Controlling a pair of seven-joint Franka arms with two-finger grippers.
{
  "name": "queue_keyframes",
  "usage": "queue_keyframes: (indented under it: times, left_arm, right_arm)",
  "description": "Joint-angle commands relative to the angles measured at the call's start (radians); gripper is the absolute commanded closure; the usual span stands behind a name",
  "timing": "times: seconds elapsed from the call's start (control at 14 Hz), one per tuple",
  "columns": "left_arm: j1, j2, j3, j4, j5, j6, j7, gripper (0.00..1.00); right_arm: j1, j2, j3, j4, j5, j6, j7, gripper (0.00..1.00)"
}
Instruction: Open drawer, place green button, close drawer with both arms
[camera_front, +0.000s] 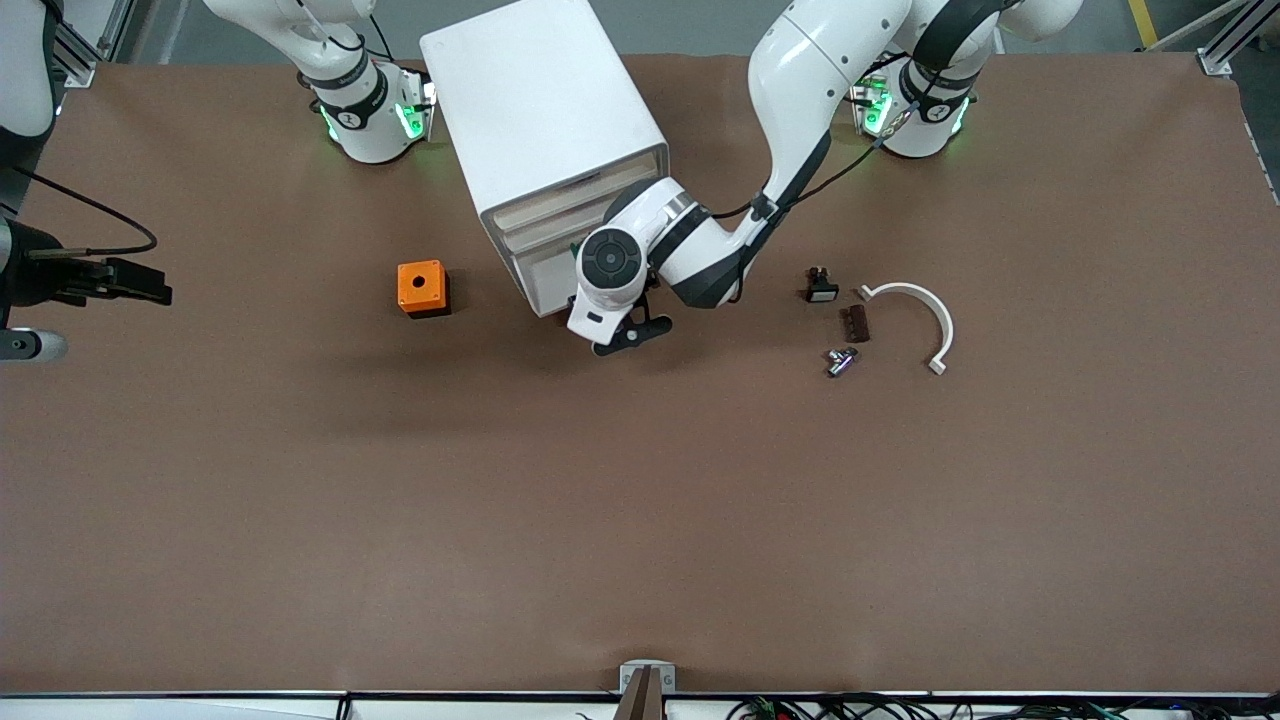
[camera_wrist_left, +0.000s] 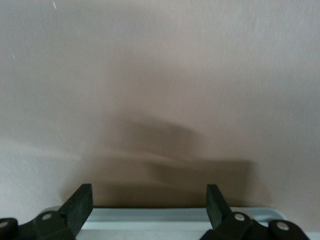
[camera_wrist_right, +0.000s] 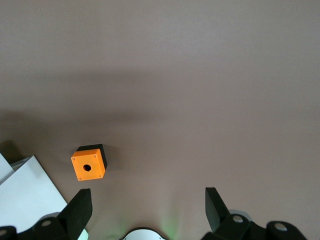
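The white cabinet (camera_front: 540, 110) stands between the arms' bases. Its lowest drawer (camera_front: 545, 285) is partly hidden by the left arm. My left gripper (camera_front: 628, 336) is low in front of that drawer. In the left wrist view it (camera_wrist_left: 150, 200) is open, with the drawer's pale front edge (camera_wrist_left: 175, 217) between its fingers, which do not touch it. A small green speck (camera_front: 577, 246) shows beside the left wrist; I cannot tell whether it is the button. My right gripper (camera_front: 155, 292) waits high over the table, open and empty in the right wrist view (camera_wrist_right: 147, 200).
An orange cube with a hole (camera_front: 422, 288) sits beside the cabinet toward the right arm's end, also in the right wrist view (camera_wrist_right: 89, 165). Toward the left arm's end lie a black switch (camera_front: 821, 287), a brown piece (camera_front: 856, 323), a metal part (camera_front: 841, 361) and a white arc (camera_front: 925, 305).
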Motion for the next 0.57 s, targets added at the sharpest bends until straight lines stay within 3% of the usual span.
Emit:
queue_keyframes:
  times: [0.0, 0.5]
  left_arm:
    - [0.001, -0.008, -0.026, -0.015, -0.057, 0.006, -0.008, 0.00]
    - [-0.014, -0.008, -0.040, -0.028, -0.156, 0.006, -0.008, 0.00]
  right_arm:
    - [-0.013, -0.014, 0.010, -0.007, -0.007, 0.022, -0.017, 0.00]
    - [-0.048, -0.124, 0.010, -0.119, 0.004, 0.091, -0.051, 0.00]
